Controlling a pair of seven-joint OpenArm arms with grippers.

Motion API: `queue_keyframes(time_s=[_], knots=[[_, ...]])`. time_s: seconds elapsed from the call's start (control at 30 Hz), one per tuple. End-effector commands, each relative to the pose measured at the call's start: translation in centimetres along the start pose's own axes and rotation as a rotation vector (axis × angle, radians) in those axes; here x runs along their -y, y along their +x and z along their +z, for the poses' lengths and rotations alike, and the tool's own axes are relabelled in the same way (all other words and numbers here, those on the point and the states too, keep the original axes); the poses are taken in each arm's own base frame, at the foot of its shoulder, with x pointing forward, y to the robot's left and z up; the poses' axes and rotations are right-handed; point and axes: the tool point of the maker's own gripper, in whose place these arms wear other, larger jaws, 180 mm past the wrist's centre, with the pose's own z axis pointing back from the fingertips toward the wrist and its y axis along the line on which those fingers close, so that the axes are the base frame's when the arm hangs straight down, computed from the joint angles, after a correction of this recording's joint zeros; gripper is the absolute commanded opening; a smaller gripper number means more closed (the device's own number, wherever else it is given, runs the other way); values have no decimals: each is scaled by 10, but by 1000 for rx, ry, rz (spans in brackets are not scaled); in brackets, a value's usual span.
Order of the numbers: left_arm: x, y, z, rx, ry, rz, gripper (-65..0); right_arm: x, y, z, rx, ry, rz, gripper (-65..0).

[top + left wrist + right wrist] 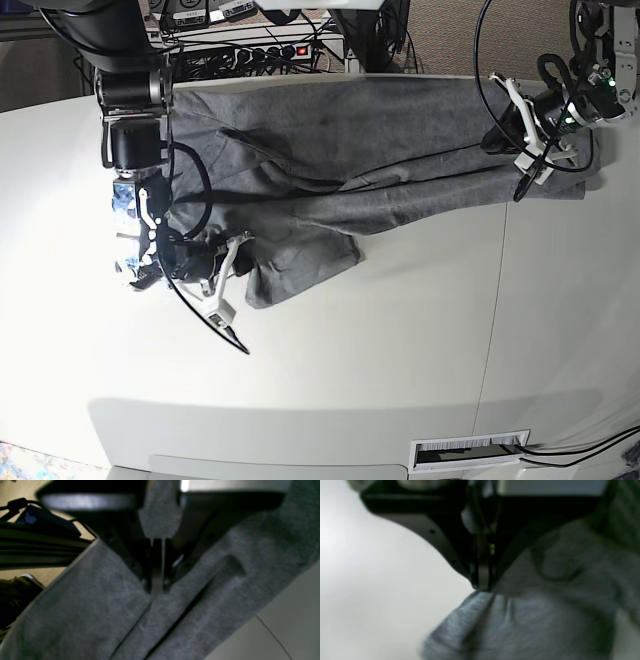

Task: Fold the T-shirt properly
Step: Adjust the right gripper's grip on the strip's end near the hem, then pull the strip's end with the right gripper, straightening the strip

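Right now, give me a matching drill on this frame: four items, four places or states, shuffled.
Items:
1. left pincer
2. right pincer
3. T-shirt
4. power strip

Places or states:
A. behind the table's far edge, red switch lit
B. shut on fabric near the table corner, base view's right
C. spread lengthwise across the white table
D. shut on a bunched fold, base view's left

Pairs: 1-B, 2-D, 3-C, 4-A

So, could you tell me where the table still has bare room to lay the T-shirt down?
The white table is bare in front of the T-shirt, down to the near edge. It is crowded along the back, where the shirt stretches between the right gripper and left gripper.
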Motion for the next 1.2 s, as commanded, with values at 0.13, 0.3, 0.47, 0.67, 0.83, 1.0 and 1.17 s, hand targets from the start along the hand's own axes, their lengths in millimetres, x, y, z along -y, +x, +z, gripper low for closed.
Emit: queue_keyframes(time_s=[0.13,0.3,0.47,0.67,0.83,1.0,1.17], knots=[[-2,12,4,37,-1,-21,-650,-13,39,30,90,17,78,-650],[-3,10,4,31,3,-25,-650,-28,35,44,98,54,114,-650],[-5,8,4,20,11,-36,-650,-40,5,49,67,106,107,-650],[-5,9,4,25,12,-36,-650,-60,-34,58,28,147,126,-650],[-7,6,4,7,27,-55,-650,-79,-65,68,1,147,161,-650],[-8,6,4,5,28,-57,-650,-90,-78,88,55,127,139,-650],[-8,6,4,5,28,-57,-650,-88,-91,120,122,76,81,-650]])
